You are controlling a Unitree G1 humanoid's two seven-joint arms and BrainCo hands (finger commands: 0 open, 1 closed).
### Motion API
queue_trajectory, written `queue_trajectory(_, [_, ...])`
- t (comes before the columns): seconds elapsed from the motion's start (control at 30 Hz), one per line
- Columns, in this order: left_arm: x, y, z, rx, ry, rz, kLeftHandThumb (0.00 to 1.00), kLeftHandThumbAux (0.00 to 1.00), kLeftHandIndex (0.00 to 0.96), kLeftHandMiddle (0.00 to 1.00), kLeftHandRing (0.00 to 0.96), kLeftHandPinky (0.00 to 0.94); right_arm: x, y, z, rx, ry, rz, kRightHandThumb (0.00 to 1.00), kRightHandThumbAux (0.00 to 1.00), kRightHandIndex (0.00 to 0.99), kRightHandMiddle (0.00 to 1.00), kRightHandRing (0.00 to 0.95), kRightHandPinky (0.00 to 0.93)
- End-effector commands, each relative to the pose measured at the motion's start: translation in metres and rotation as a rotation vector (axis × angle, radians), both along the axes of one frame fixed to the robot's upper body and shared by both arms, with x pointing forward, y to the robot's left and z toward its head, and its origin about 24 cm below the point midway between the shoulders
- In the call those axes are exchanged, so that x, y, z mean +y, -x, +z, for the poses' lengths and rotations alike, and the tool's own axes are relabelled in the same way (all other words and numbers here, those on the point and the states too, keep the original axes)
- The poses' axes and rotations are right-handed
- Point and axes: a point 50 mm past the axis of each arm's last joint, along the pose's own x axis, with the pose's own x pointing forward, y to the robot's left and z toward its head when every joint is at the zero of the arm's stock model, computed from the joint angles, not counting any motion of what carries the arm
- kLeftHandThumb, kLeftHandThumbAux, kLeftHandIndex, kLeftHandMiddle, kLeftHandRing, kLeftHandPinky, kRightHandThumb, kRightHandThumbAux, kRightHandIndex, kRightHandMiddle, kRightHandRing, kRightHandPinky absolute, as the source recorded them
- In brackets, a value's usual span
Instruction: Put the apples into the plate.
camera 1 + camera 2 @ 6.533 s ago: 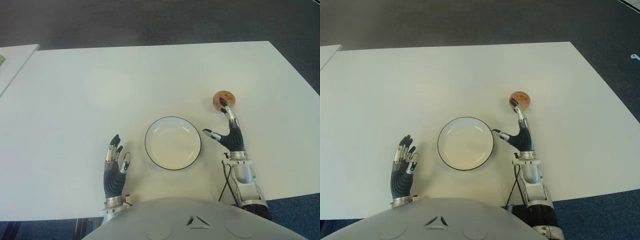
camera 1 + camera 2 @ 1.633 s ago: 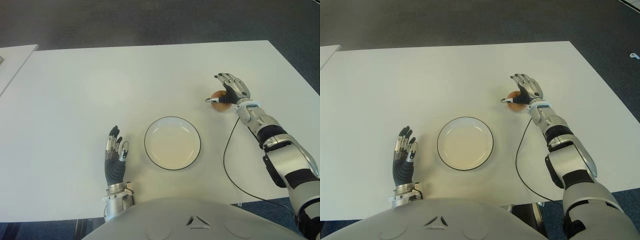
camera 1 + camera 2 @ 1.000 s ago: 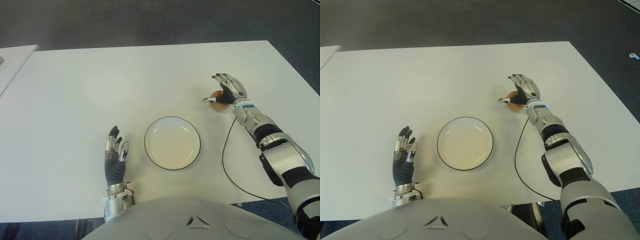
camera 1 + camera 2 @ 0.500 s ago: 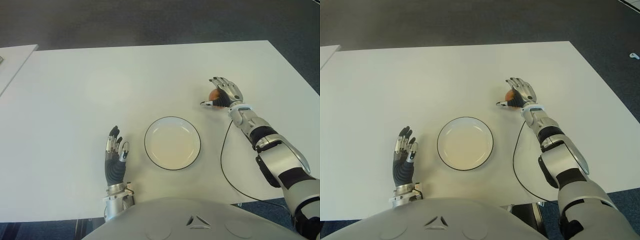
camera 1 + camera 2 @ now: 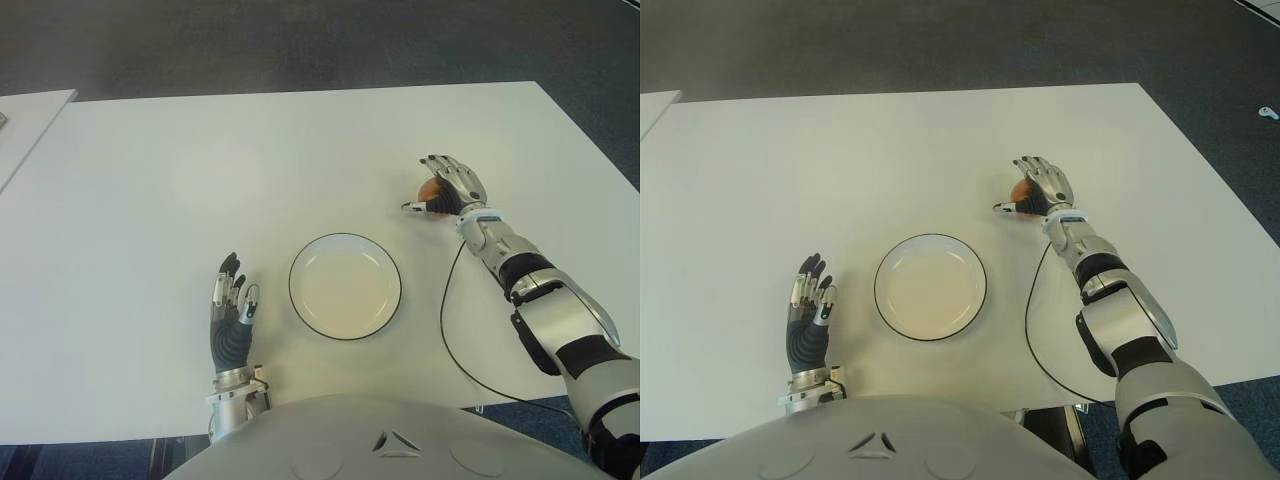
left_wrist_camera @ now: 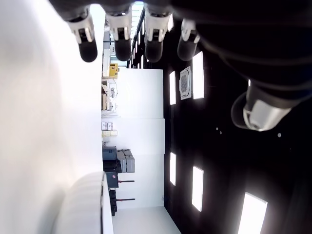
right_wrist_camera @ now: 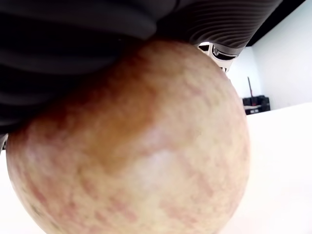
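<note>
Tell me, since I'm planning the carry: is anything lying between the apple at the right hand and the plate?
Nothing visible. The right hand is open at the apple; only bare white table separates it from the empty plate.

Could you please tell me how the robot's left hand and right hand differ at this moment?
The right hand is reached out to the plate's far right, open at the apple; the left hand shows near the body, left of the plate, holding nothing. The right hand's fingers are spread open by the fruit, while the left hand's are straight and relaxed. Both are over the white table.
</note>
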Motion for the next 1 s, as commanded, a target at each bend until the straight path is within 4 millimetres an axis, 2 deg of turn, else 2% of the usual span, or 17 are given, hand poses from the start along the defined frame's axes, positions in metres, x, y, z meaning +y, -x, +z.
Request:
queue_trajectory(0.03, [-0.005, 0.018, -0.017, 0.140, 0.045, 0.012, 0.082, 0.460, 0.000, 0.000, 0.000, 0.000, -0.005, 0.028, -0.040, 0.182, 0.039, -0.017, 0.311, 0.432, 0.000, 0.000, 0.000, 0.000])
queue_trajectory(0.4, [-0.004, 0.018, -0.015, 0.146, 0.033, -0.008, 0.085, 0.448, 0.000, 0.000, 0.000, 0.000, -0.007, 0.038, -0.051, 0.243, 0.048, -0.019, 0.311, 0.424, 0.000, 0.000, 0.000, 0.000])
queue_trajectory(1.0, [-0.004, 0.018, -0.012, 0.123, 0.022, -0.022, 0.068, 0.457, 0.000, 0.000, 0.000, 0.000, -0.010, 0.036, -0.049, 0.235, 0.035, -0.041, 0.301, 0.436, 0.000, 0.000, 0.000, 0.003])
